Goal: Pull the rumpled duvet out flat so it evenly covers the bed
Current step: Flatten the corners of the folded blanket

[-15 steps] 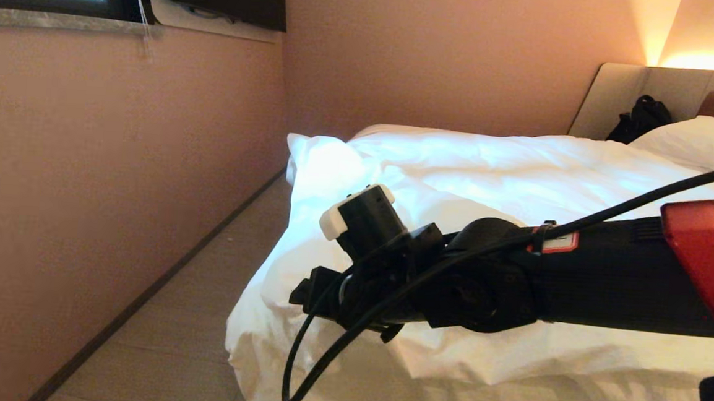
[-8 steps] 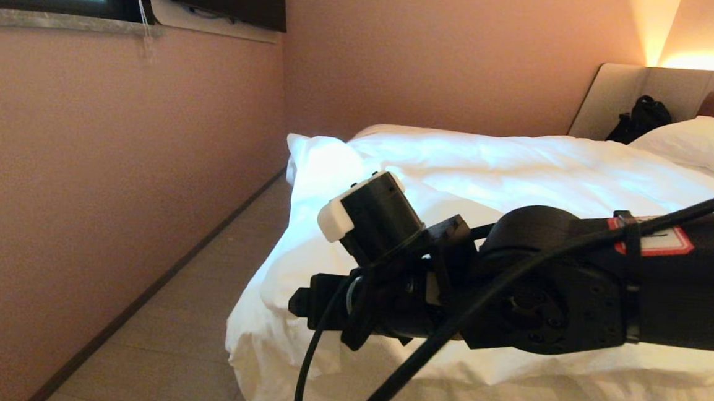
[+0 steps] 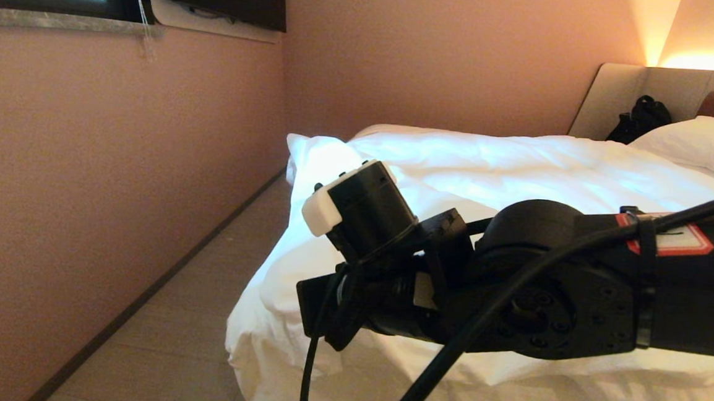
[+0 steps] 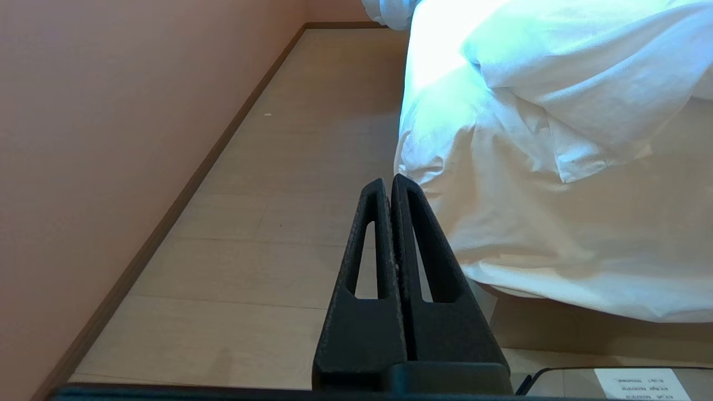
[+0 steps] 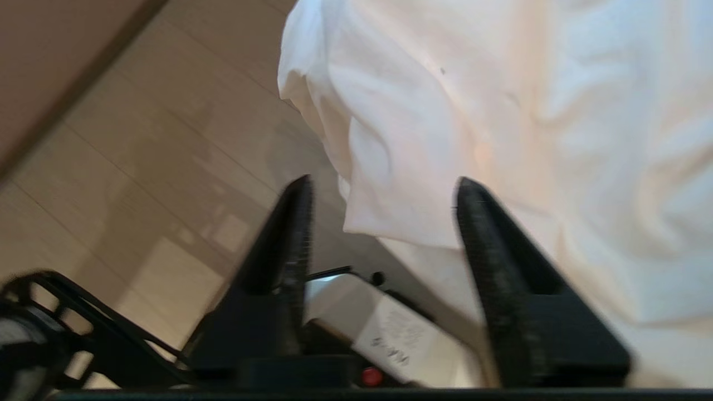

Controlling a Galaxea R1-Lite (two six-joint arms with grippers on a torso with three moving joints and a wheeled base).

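White, puffy cotton is what the step in hand turns on: the duvet [image 3: 520,167] lies rumpled across the bed [image 3: 568,393], its near corner [image 5: 401,223] drooping over the mattress edge toward the pale wood-grain floor [image 3: 181,345]. The right gripper [image 5: 381,186] is held at that corner, its ribbed black fingers [image 5: 295,223] spread with a hanging fold between them, nothing yet pinched. A good grip would be taken deep on the thick hem rather than on a thin outer layer, so that the filling is dragged along; the pull is best made low and level, away from the beige padded headboard [image 3: 617,98]. Soft creases suggest that the fabric will stretch before the bulk follows. The left gripper [image 4: 390,184], jaws pressed together, is parked low beside the bed.
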